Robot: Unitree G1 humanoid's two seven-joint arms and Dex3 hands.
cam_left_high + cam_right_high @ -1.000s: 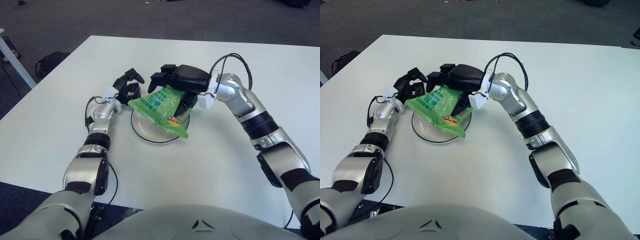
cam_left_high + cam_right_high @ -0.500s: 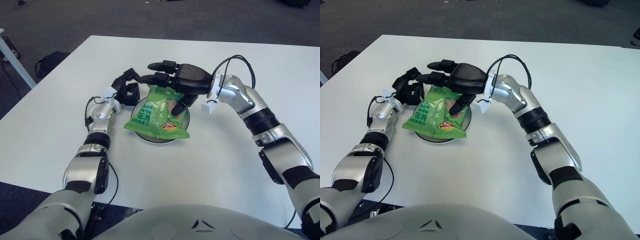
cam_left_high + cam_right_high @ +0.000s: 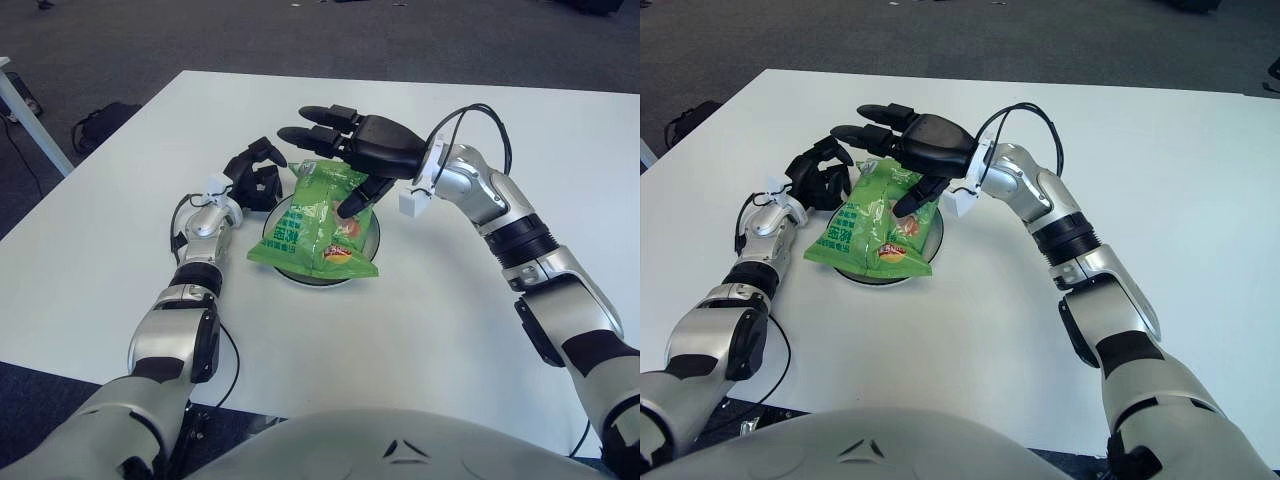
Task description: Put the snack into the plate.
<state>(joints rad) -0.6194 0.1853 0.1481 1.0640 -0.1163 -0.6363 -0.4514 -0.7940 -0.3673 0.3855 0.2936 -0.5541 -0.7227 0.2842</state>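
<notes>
A green snack bag (image 3: 318,220) lies flat across the round plate (image 3: 372,236) on the white table, covering most of it. My right hand (image 3: 345,150) hovers over the bag's far end with its black fingers (image 3: 310,136) spread wide and holding nothing; the thumb points down near the bag's top right. My left hand (image 3: 255,175) shows just left of the plate's far rim with its fingers curled, holding nothing.
The white table (image 3: 420,310) stretches around the plate, with its near edge at the bottom. A dark carpeted floor lies beyond, with a black bag (image 3: 100,122) and a white table leg (image 3: 30,115) at the far left.
My right hand let go of the snack bag, which dropped flat onto the plate. The hand then spread its fingers and rose slightly. My left hand stayed put.
</notes>
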